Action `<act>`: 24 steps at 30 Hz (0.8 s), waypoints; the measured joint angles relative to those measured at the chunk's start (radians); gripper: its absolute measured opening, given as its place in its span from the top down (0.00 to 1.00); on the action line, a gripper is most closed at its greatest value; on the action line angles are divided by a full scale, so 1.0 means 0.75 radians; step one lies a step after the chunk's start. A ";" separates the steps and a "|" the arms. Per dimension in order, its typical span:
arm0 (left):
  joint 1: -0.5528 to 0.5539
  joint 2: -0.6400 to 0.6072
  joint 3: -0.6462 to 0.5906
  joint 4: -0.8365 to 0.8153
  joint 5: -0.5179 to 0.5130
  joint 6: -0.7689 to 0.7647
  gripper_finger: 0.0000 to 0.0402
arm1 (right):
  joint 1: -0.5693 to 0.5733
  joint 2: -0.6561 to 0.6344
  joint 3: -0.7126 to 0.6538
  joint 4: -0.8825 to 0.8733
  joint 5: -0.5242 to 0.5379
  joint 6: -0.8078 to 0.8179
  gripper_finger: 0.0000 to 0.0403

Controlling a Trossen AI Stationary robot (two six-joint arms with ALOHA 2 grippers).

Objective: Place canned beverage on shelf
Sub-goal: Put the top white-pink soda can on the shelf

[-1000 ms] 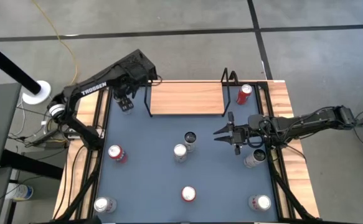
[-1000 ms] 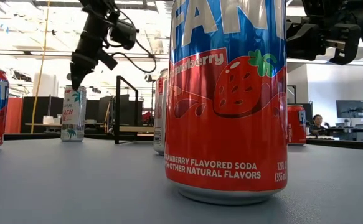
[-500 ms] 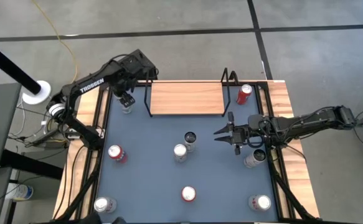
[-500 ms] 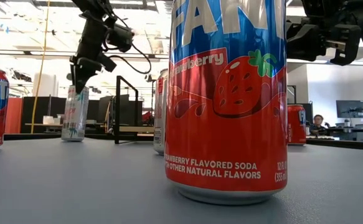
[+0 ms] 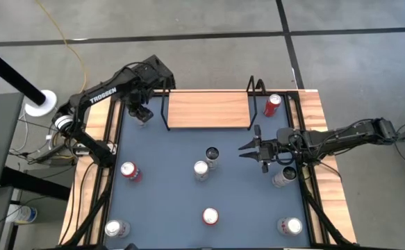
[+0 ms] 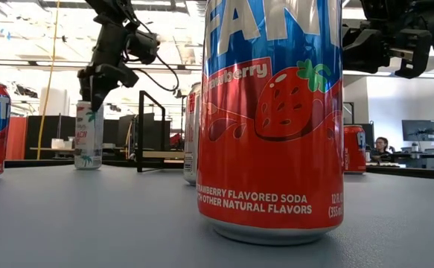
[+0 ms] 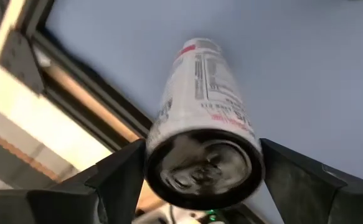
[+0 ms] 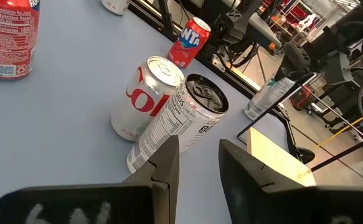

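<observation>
A slim white can point(image 6: 88, 138) stands upright on the blue tabletop at the far left, just left of the shelf point(image 5: 208, 110), a light-wood board on a black wire frame. My left gripper point(image 5: 139, 112) is right above the can, pointing down and open. In the left wrist view its fingers point(image 7: 122, 180) stand on either side of the can's top point(image 7: 200, 162). My right gripper point(image 5: 246, 148) hovers at the table's right middle, pointing left. It is open, with nothing between its fingers point(image 8: 169, 155). My left gripper comes at the white can from above, pointing down, one finger on each side of the top rim point(image 7: 153, 146). Whether the fingers touch the rim I cannot tell. The can stands upright on its base on the table.
Several other cans stand about the table: a red one point(image 5: 273, 104) right of the shelf, two point(image 5: 212, 154) point(image 5: 201, 169) mid-table, a red one point(image 5: 129, 171) at the left, more along the near edge. A big red can point(image 6: 272, 119) stands close before the low camera.
My left gripper has rolled about the line it points along while staying over the white can. Its fingers, first seen edge-on above the can, now stand spread to either side of its top.
</observation>
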 joint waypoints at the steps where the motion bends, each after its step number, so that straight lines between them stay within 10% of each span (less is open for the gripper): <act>1: 0.000 0.000 0.000 -0.004 -0.001 -0.046 0.28 | -0.001 0.000 0.000 0.000 0.000 0.000 0.73; 24: 0.056 -0.004 0.004 0.021 -0.003 -0.065 0.42 | -0.001 0.000 0.000 0.001 0.001 -0.001 0.73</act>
